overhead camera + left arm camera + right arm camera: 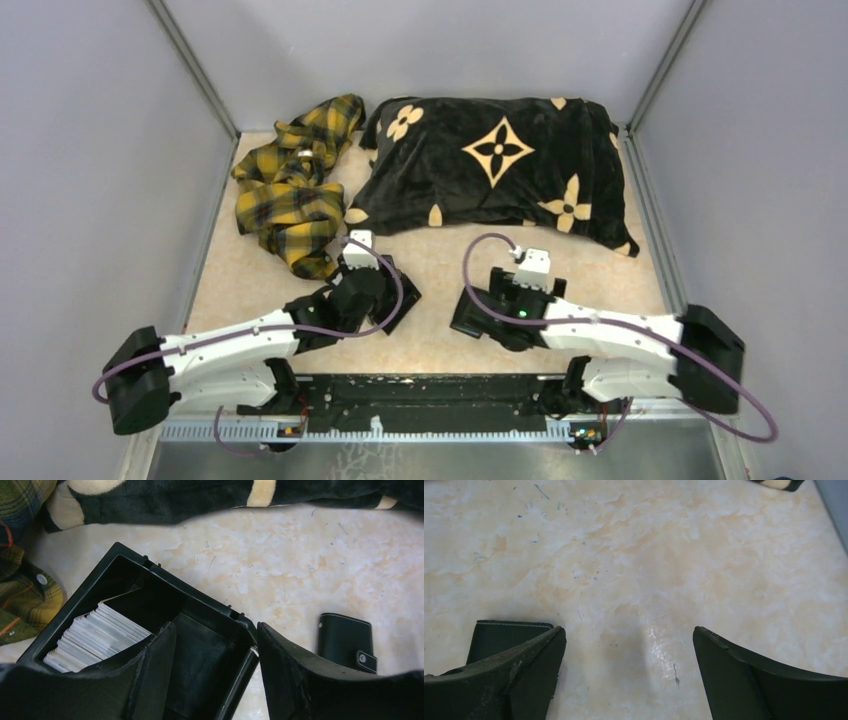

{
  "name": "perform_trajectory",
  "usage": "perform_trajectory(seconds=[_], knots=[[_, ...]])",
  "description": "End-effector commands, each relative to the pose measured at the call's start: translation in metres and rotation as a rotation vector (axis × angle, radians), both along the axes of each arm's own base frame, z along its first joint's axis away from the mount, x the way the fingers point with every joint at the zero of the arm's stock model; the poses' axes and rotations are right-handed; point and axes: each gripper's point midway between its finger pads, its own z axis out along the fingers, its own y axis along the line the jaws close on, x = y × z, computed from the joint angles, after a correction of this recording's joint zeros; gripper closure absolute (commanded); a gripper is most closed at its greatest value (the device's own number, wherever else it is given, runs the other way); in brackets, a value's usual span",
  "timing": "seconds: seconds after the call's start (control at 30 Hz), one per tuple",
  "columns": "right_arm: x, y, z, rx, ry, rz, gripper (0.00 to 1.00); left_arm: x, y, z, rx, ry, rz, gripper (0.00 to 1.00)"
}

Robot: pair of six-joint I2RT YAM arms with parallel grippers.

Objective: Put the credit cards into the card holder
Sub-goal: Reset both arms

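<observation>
The credit cards [95, 635] stand as a pale stack in the left half of a deep black tray [70, 600]. My left gripper [212, 626] is open over the tray's empty right half. One finger is above the tray and the other is outside its right corner, with no card between them. The card holder [345, 640], a small black case closed with a snap strap, lies flat on the table to the right of the tray. My right gripper [629, 629] is wide open over bare table, and the card holder [506, 632] shows just behind its left finger.
A yellow plaid cloth [290, 180] lies bunched at the back left. A black pillow with cream flower marks [495, 165] fills the back of the table. Grey walls close in both sides. The arms' base rail [430, 395] runs along the near edge.
</observation>
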Motion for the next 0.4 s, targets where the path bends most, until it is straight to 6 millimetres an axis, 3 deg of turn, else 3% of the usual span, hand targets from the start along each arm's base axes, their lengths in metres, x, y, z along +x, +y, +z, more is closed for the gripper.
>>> perform_trajectory(seconds=[0.0,0.17,0.37], knots=[[0.012,-0.005,0.02,-0.139,-0.047,-0.13,0.01,0.012,-0.002,-0.001,0.049,-0.062,0.014,0.32],[0.01,-0.003,0.015,-0.315,0.021,-0.172,0.01,0.018,-0.008,0.001,0.046,-0.082,-0.027,0.32],[0.013,0.015,0.019,-0.208,0.0,-0.075,0.01,0.024,0.002,-0.004,0.044,-0.062,-0.018,0.32]])
